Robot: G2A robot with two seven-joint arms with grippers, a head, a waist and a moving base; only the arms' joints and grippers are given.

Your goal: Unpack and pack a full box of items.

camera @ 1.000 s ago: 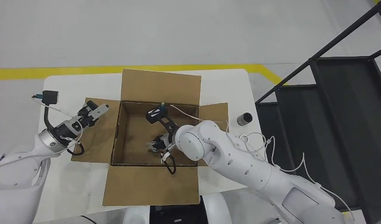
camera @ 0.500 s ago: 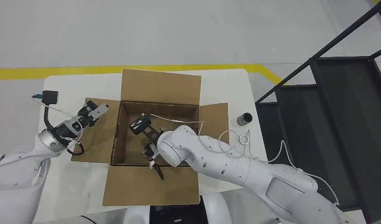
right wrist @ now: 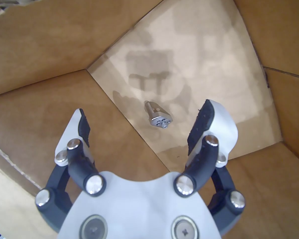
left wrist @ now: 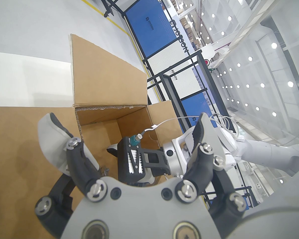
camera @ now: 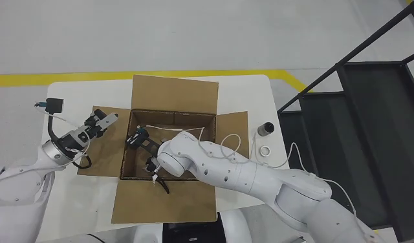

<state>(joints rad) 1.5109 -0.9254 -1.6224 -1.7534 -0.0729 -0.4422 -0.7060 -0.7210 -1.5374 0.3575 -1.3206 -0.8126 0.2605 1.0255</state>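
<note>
The cardboard box stands open on the white table, all four flaps folded outward. The right arm reaches down into the box. Compared with one second ago, it has swung across the inside, from the middle toward the box's left wall, and its wrist is now close to the left near corner. Its jaws are wide apart and hold nothing. They hang above a small metal part, which lies alone on the box floor, not touched.

The left arm has not moved in this time. It rests over the box's left flap, and its jaws are wide apart and hold nothing.

On the table to the right of the box stand a small dark cylinder and, nearer to the robot, a small white ring. The ring was covered by the right arm one second ago and is now in the open.
</note>
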